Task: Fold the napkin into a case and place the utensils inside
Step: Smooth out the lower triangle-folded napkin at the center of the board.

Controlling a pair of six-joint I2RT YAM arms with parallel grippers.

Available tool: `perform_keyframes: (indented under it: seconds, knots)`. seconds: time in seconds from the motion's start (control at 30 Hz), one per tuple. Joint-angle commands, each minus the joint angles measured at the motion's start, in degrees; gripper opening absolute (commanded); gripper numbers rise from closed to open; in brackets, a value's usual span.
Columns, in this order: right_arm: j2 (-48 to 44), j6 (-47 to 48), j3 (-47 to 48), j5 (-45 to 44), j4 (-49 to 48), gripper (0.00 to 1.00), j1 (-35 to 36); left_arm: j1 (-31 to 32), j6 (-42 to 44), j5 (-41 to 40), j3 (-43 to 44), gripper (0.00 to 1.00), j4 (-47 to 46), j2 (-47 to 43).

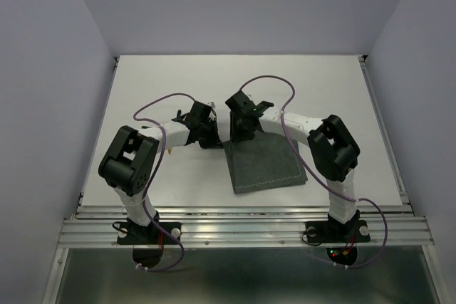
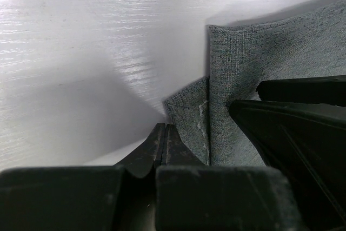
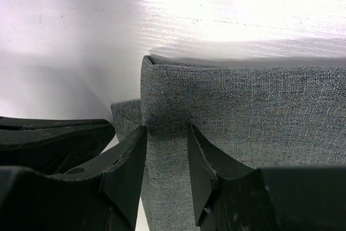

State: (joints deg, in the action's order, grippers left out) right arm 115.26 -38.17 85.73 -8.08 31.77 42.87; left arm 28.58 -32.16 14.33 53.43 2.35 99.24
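Note:
The dark grey-green napkin [image 1: 267,165] lies folded into a flat rectangle on the white table, between the two arms. Both grippers are at its far left corner. My right gripper [image 1: 242,133] [image 3: 166,131] is open, its jaws straddling the doubled edge of the napkin [image 3: 243,106] and gripping nothing. My left gripper [image 1: 210,140] [image 2: 165,128] is shut, its tips just left of a small flap of a lower layer that sticks out from the napkin [image 2: 259,52]. No cloth shows between them. The utensils are mostly hidden under my left arm, with their ends peeking out.
The white table [image 1: 157,90] is walled at the back and both sides. A metal rail [image 1: 242,229] runs along the near edge by the arm bases. The two grippers are close together, and the right fingers [image 2: 292,133] fill the right of the left wrist view.

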Motion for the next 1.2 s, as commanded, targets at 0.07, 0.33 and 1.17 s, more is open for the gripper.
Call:
perform_keyframes:
  seconds: [0.07,0.33,1.17]
  knots:
    - [1.1,-0.7,2.7,-1.3,-1.1,0.41,0.6,-0.4,1.1,1.1,2.3,0.0,-0.8,-2.3]
    - [2.1,-1.5,2.5,-1.0,-2.1,0.33,0.6,-0.4,-0.2,2.3,0.9,0.0,-0.6,-6.8]
    - [-3.9,-2.0,-1.4,1.2,-4.3,0.01,1.2,-0.4,1.3,3.6,2.8,0.0,-1.9,2.1]
